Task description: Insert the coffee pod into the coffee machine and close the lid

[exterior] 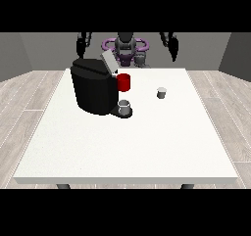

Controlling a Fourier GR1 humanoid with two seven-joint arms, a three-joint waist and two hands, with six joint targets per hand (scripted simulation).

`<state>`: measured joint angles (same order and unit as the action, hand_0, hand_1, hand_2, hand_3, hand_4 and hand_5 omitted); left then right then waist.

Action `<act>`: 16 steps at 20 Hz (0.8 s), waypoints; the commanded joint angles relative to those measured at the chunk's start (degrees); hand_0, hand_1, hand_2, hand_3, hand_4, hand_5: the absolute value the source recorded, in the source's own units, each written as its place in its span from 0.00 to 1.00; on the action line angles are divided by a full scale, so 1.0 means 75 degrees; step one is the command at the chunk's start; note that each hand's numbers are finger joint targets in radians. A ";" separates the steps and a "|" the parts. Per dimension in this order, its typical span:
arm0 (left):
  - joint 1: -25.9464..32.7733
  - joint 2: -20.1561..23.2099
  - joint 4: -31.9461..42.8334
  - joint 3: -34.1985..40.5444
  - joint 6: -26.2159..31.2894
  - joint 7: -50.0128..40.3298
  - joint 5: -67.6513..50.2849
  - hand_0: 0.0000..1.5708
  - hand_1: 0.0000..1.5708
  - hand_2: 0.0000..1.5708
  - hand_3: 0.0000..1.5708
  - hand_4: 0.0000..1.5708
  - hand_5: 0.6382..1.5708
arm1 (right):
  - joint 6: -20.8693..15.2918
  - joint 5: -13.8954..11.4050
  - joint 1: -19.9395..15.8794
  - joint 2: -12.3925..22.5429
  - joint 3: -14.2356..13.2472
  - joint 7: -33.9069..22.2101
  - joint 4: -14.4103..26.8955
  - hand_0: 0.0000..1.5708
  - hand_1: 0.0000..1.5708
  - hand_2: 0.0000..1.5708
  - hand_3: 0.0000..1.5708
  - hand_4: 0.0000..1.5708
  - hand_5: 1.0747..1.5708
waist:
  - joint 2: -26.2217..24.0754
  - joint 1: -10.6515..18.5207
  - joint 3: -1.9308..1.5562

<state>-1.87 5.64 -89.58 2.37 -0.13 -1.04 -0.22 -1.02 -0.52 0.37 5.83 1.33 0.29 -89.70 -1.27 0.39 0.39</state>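
— On the counter (122,147), toward its far left corner as the view shows it, what stands there?

— That's the black coffee machine (93,85), with its grey lid (109,62) tilted up and open. A grey cup (125,107) sits on the machine's base at its front, and a red pod holder is fixed to the machine's front, above the cup.

— And the coffee pod?

— The small grey-white coffee pod (161,92) stands by itself on the counter, right of the machine and apart from it, closer to the far edge than the near one. Nothing touches it.

— Where are the hands?

— Both are raised beyond the far edge, beside the robot's body. The hand at the view's left (82,43) hangs above the far left corner; the hand at the view's right (172,46) hangs above the far edge, well apart from the pod. Neither has hold of anything.

— Are the fingers spread or curled?

— They look to point downward, but I cannot tell how far open they are on either hand
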 commanded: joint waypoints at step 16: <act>-0.1365 0.2553 0.1240 0.0092 0.1664 0.0797 0.1653 0.00 0.00 0.00 0.00 0.00 1.00 | -0.0729 -0.0935 -0.0568 0.0025 -0.0088 0.0350 0.0240 0.00 0.00 0.00 0.00 0.00 1.00 | 0.0862 -0.0874 -0.0053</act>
<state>-8.44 20.18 -83.59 1.12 9.96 6.85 10.62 -8.52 -7.90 -3.32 4.32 0.91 2.34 -87.66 3.63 -3.75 0.02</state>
